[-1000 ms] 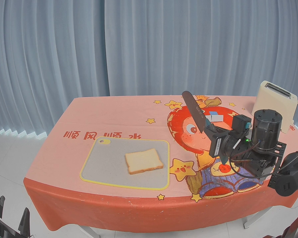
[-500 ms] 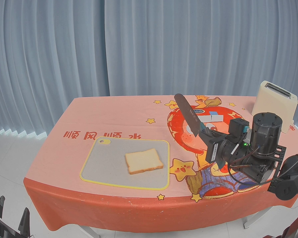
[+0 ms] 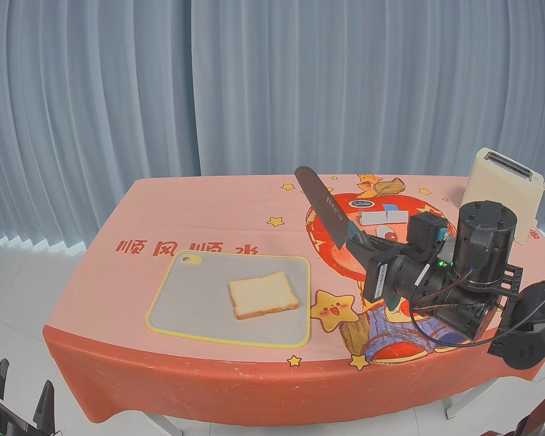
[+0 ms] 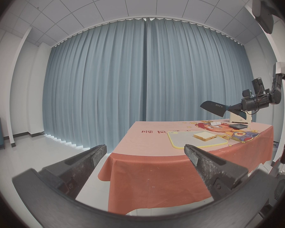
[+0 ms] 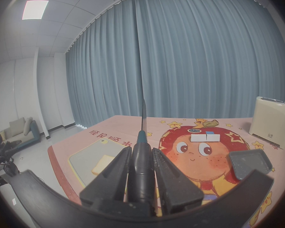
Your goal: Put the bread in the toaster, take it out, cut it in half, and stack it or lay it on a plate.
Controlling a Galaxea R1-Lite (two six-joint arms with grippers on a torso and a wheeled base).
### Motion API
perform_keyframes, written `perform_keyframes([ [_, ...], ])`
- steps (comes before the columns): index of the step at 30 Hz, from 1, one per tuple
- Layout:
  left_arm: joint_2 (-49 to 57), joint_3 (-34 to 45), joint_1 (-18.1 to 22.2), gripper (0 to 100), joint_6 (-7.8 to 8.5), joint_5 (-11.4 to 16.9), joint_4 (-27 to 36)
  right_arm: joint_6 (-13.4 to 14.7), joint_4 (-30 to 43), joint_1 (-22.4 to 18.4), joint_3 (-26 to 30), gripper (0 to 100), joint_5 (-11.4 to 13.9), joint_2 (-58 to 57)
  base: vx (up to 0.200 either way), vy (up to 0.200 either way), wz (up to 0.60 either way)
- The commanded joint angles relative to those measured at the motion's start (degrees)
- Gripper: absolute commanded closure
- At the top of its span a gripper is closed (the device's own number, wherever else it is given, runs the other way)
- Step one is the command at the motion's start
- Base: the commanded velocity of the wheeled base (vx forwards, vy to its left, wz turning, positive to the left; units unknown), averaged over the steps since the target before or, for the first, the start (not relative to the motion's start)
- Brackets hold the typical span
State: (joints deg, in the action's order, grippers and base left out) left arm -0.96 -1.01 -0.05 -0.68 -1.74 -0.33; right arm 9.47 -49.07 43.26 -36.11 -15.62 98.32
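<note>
Clamped fast, right gripper [image 3: 369,251], both fingers pressed on the dark handle of the knife [image 3: 324,207]. Sits centre-right in the head frame, raised above the cartoon print on the tablecloth [image 3: 194,213]. Blade slanted up toward the upper left, tip near the far table edge, clear of everything below. Seen edge-on and upright between the two fingers in the right wrist view. Small pale lettering along the blade, too small to read; white sticker with fine print on the gripper body, likewise unreadable.

Left gripper [image 3: 21,389] parked low in the lower left corner of the head frame, off the table, fingers apart with nothing between them.

Bread [image 3: 263,295], one pale slice, lying flat and whole on the right half of the grey cutting board [image 3: 194,298] with its yellow rim, lower centre of the head frame. Well apart from the knife.

Cream toaster [image 3: 502,192] standing at the right edge of the frame, near the far corner of the table. Dark grey tray [image 5: 250,163] on the cartoon print between toaster and near edge, shown in the right wrist view. Two small white blocks [image 3: 384,217], one topped with blue, side by side and touching, on the cartoon face.

Row of large red characters printed on the cloth just beyond the board. Small dark oval label on the cartoon's head, not legible. Blue-grey curtain [image 3: 224,74] across the whole upper frame.
</note>
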Motion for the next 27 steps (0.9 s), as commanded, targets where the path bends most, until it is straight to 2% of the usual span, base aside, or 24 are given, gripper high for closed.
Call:
perform_keyframes([
  [1,0.08,1.01,-0.04,0,-0.02,-0.01,-0.02,-0.33,2.31,0.24,-3.27,100,1.47,0.38,0.0,0.0,0.0],
  [6,0.08,1.01,0.05,0,-0.02,-0.01,-0.02,-0.42,5.03,1.47,-6.69,100,2.26,1.79,0.0,0.0,0.0],
  [13,0.08,1.01,-0.04,0,0.07,-0.01,-0.02,-0.33,4.51,4.81,-4.23,100,3.05,1.97,0.0,0.0,0.0],
  [20,0.08,1.01,0.05,0,-0.02,-0.01,-0.02,-0.33,4.42,2.18,-4.23,100,3.58,1.09,0.0,0.0,0.0],
  [27,0.08,1.01,-0.04,0,-0.02,-0.01,-0.02,-0.33,4.24,2.61,-3.97,100,3.49,0.82,0.0,0.0,0.0],
])
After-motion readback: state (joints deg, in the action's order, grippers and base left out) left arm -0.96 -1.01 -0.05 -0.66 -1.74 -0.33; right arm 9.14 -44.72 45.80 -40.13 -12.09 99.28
